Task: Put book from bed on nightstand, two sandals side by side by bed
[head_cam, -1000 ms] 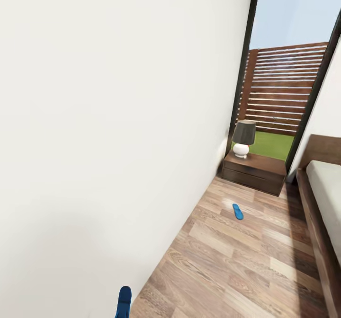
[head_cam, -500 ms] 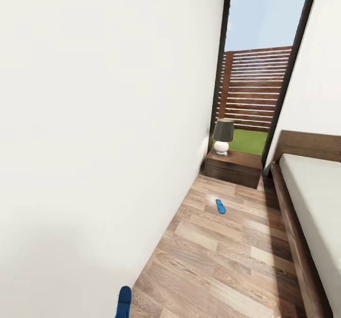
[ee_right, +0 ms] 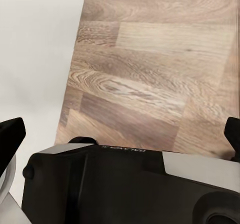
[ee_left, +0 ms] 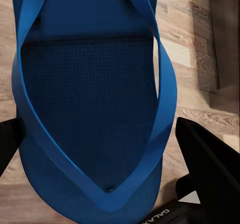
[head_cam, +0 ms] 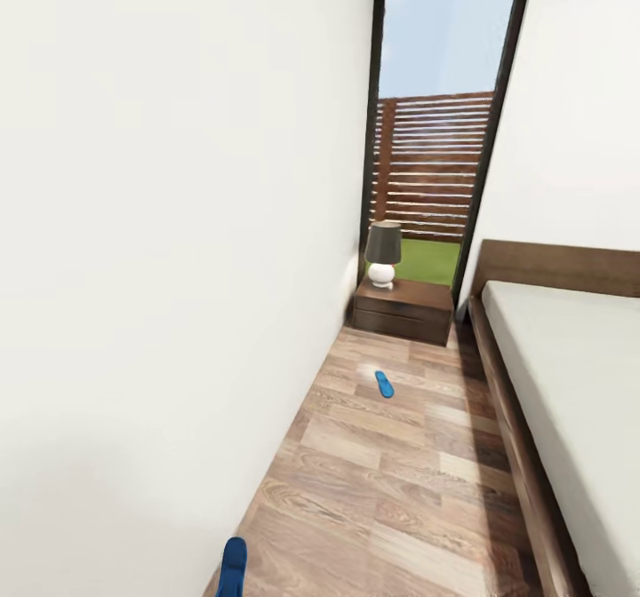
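Head view: narrow strip of brown wood-plank floor (head_cam: 418, 481) betw. a white wall (head_cam: 169, 224) and the low bed w/ dark wood frame and pale grey mattress (head_cam: 569, 357). One thin flat bright-blue flip-flop (head_cam: 384, 384) lies alone mid-floor, well apart from the bed, short of the low dark-brown two-drawer nightstand (head_cam: 403, 310). Both drawers look shut, contents hidden; on top stands a lamp w/ white round base and dark shade (head_cam: 383, 253). Tip of a second blue sandal (head_cam: 233, 567) pokes up at the frame's lower edge. No book visible on the mattress part shown.

Left wrist view: that second blue sandal (ee_left: 95, 99) sits betw. the black fingers of the left gripper (ee_left: 100, 144), straps facing the camera; the fingers seem clamped on its edges, so I judge it grasped. Prob. v. light, bendy foam, thin — droops if held by one end; edge pinch near mid-sole seems best, straps are an alt. hold.

Right wrist view: right gripper (ee_right: 125, 134) has black fingertips spread wide, nothing betw. them, just floor and wall beneath.
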`<state>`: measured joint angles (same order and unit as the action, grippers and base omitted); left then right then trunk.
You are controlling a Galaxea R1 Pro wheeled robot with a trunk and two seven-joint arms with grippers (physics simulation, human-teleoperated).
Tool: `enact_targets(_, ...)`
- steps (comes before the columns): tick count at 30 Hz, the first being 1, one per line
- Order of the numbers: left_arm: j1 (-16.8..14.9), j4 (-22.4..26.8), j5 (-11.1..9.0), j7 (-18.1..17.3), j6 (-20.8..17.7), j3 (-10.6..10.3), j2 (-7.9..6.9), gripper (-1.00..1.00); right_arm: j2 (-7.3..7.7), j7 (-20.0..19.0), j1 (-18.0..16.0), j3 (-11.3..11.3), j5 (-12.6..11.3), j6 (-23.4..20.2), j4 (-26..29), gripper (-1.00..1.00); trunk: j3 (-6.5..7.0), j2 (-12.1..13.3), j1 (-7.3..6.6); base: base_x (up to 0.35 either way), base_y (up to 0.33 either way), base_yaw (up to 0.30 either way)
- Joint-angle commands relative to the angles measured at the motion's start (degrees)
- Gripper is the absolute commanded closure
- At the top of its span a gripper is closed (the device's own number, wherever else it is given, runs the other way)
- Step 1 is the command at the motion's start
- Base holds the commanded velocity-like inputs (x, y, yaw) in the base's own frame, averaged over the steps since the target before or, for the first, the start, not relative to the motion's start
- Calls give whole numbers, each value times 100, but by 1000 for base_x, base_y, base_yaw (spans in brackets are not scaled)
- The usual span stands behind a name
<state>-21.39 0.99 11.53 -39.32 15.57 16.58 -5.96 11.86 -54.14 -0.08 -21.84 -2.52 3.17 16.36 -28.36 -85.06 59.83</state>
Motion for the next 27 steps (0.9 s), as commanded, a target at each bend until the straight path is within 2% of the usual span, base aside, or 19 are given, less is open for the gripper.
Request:
enact_targets(1,-2,-3,60,-11,33,47,-2,100,0,-18,-1,-4,-11,11,1,-100,-5,-3,0,28,0,-256)
enact_targets(11,-3,-3,63,-10,34,47,-2,100,0,-18,-1,-4,-11,14,5,-100,-5,-3,0,223,0,-256)
enact_targets(22,-3,-3,65,-10,34,47,0,100,0,-18,-1,-4,-11,14,4,-100,-5,-3,0,116,-44,-244)
enact_targets(27,-2,-3,61,-8,34,47,-1,100,0,-18,-1,-4,-12,17,7,-100,-5,-3,0,22,-10,-100)
